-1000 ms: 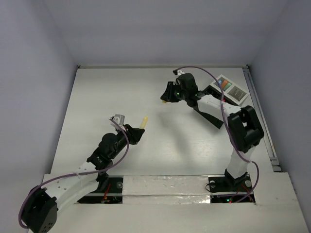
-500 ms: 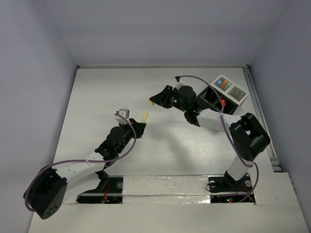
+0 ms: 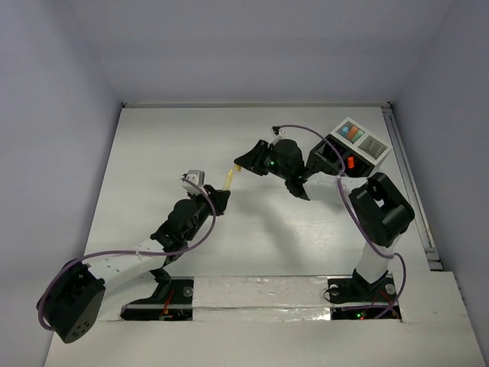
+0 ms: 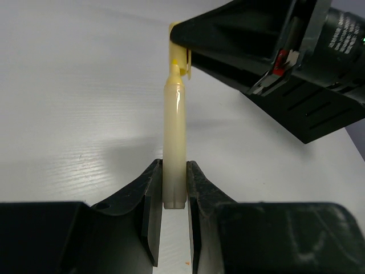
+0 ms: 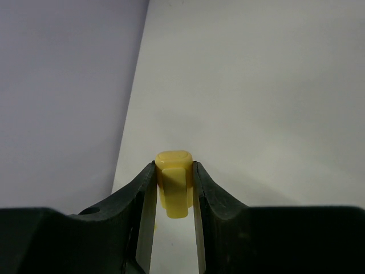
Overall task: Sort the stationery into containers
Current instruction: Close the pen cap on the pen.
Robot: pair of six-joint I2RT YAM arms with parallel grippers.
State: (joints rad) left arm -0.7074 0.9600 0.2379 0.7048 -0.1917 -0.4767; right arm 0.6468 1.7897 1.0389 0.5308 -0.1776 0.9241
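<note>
A pale yellow marker pen [image 4: 174, 131] points away from my left gripper [image 4: 174, 168], which is shut on its rear end. The pen [image 3: 227, 180] hangs above the table's middle in the top view. My right gripper [image 5: 174, 168] is shut on the pen's yellow cap [image 5: 173, 185]. The cap [image 4: 179, 48] sits right at the pen's nib, with the right gripper [image 3: 241, 162] facing the left gripper [image 3: 220, 196]. The containers stand at the back right: a black box [image 3: 327, 155] holding an orange marker [image 3: 350, 162], joined to a white tray [image 3: 376, 145] holding small coloured blocks [image 3: 351, 132].
The right arm's elbow [image 3: 382, 200] stands just in front of the containers. A grey wall borders the table on the left and at the back. A metal rail [image 3: 409, 183] runs along the right edge.
My right gripper has swung left from beside the containers, carrying the cap to the pen's tip. My left gripper has moved slightly right and forward with the pen.
</note>
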